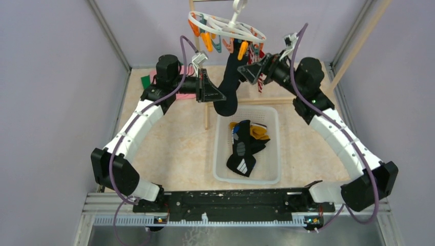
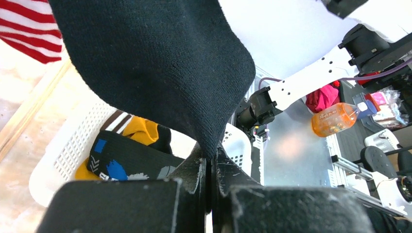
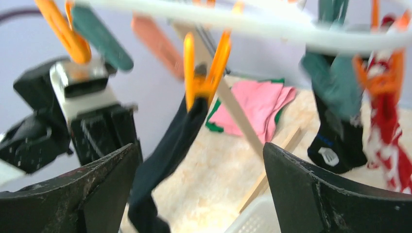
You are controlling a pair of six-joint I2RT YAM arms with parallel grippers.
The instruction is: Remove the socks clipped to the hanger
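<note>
Black sock [image 2: 155, 63] hangs pinched in left end effector [image 2: 210, 165].

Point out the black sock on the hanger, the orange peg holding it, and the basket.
black sock [image 1: 230, 82], top external view, mid leg.
orange peg [image 3: 206, 85], right wrist view, lower end.
basket [image 1: 218, 154], top external view, left wall.

The hanger [image 1: 221, 23], a round white ring-frame with orange and teal pegs, hangs tilted above the far side of the bench. A long black sock [image 1: 229, 82] dangles from an orange peg [image 1: 242, 50], its lower end pinched in the left tool [image 2: 210, 160], and a red-and-white striped sock [image 3: 388, 126] and another dark sock [image 3: 335, 131] hang clipped nearby. A black sock with white marks [image 1: 243, 159] and a mustard-yellow sock [image 1: 259, 132] lie heaped in the white basket [image 1: 219, 154].
</note>
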